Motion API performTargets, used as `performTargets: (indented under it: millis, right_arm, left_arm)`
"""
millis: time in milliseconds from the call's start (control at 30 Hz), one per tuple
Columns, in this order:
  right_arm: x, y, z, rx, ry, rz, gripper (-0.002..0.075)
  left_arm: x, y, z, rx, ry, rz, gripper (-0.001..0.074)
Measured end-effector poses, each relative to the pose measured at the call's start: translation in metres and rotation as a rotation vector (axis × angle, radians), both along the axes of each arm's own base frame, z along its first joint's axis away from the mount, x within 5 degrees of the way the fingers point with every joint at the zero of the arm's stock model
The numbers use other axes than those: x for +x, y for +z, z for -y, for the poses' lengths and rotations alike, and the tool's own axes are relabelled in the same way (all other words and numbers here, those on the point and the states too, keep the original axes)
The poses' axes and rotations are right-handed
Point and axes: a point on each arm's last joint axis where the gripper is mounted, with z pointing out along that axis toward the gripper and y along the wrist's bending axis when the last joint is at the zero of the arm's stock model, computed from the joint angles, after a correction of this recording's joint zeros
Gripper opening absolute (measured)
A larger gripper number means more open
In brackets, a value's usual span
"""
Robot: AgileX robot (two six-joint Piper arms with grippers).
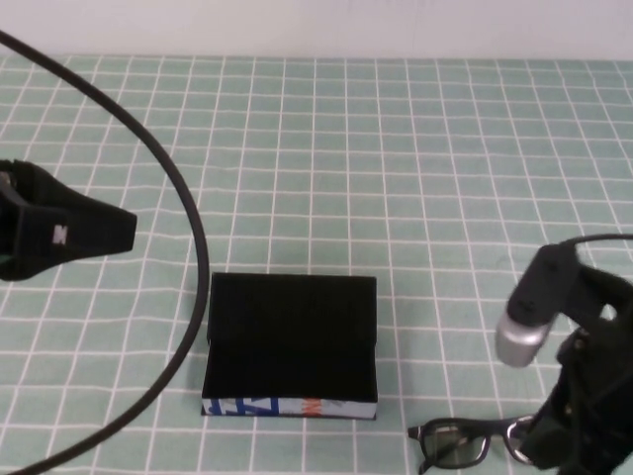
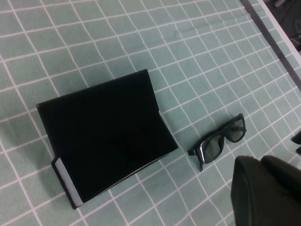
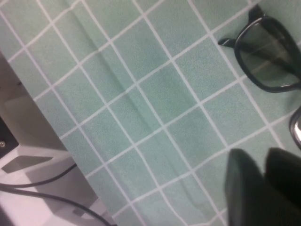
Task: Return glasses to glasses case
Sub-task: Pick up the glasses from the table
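Your glasses [image 1: 465, 442] lie flat on the green checked table [image 1: 396, 148], lenses facing the near edge, just to the right of the glasses case [image 1: 292, 346] and apart from it. The case sits with its flap lid folded back, its black lining exposed and its white printed strip toward you, so it is ready to take the glasses without any further opening. Your right gripper [image 1: 554, 445] is at the near right corner, still well above the outer end of the frame, which looks like the natural place to take hold, since a grasp at the temple end leaves the lenses untouched. In the right wrist view the fingers [image 3: 249, 188] show as dark shapes beside the frame, with a narrow gap between them and nothing pinched; they do not touch the frame. Your left gripper [image 1: 59, 233] hangs well to the left of the case, above the table and away from both things, and its fingers are closed. It seems parked to keep the path to the case free.
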Motion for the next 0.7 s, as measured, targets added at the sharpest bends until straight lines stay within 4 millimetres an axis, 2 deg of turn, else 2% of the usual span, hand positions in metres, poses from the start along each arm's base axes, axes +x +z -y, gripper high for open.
performTargets:
  millis: [167, 233, 367, 700]
  right_arm:
    - [0.014, -0.014, -0.007, -0.009, -0.015, -0.022, 0.0318]
    - [0.02, -0.02, -0.01, -0.012, -0.007, -0.015, 0.0365]
    - [0.031, -0.03, -0.012, -0.039, 0.059, 0.039, 0.0391]
    - [0.053, -0.048, -0.014, -0.108, 0.281, 0.211, 0.0395]
  left_arm:
    - [-0.001, -0.001, 0.0, 0.006, -0.005, -0.006, -0.0006]
    - [-0.001, -0.001, 0.0, 0.009, -0.009, -0.011, -0.0006]
    - [-0.002, -0.002, 0.0, 0.018, -0.018, -0.023, -0.0006]
    - [-0.004, -0.003, -0.001, 0.04, -0.05, -0.012, -0.0006]
